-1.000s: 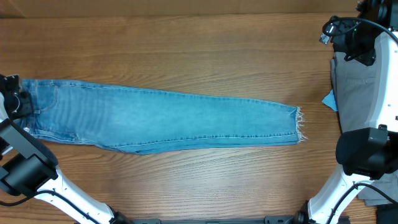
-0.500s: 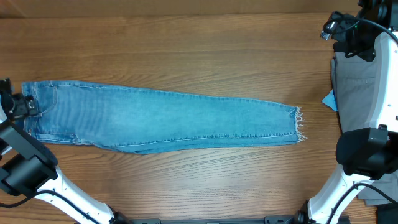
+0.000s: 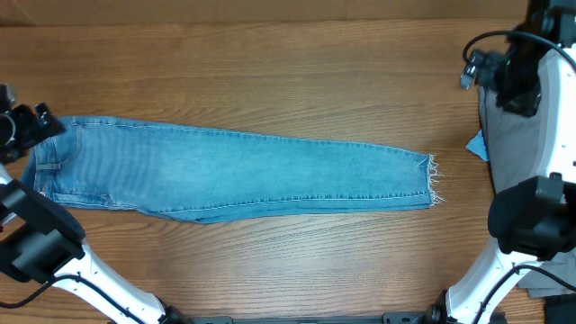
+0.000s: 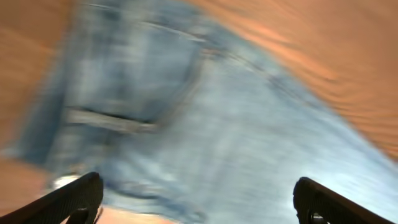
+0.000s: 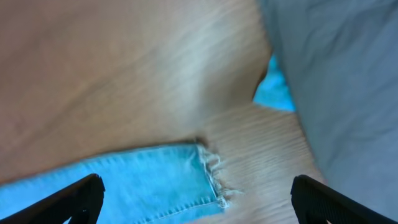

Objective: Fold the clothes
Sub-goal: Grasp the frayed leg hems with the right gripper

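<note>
Sitting between folds, I'd say: jeans point(image 3: 234, 175) lie lengthwise on the surface point(image 3: 270, 63), legs stacked, waist at left, frayed hem at right. Left tool point(image 4: 196, 196) is wide open & empty, just over the waistband. Right tool point(image 5: 196, 196) is open too, holding nothing, above the hem end near a grey garment point(image 3: 513, 135). Next, prob.: pinch the hem, carry it over to the waist w/o skewing the layers.

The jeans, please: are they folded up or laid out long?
Laid out long: the jeans lie flat, waistband left, frayed hem right.
</note>
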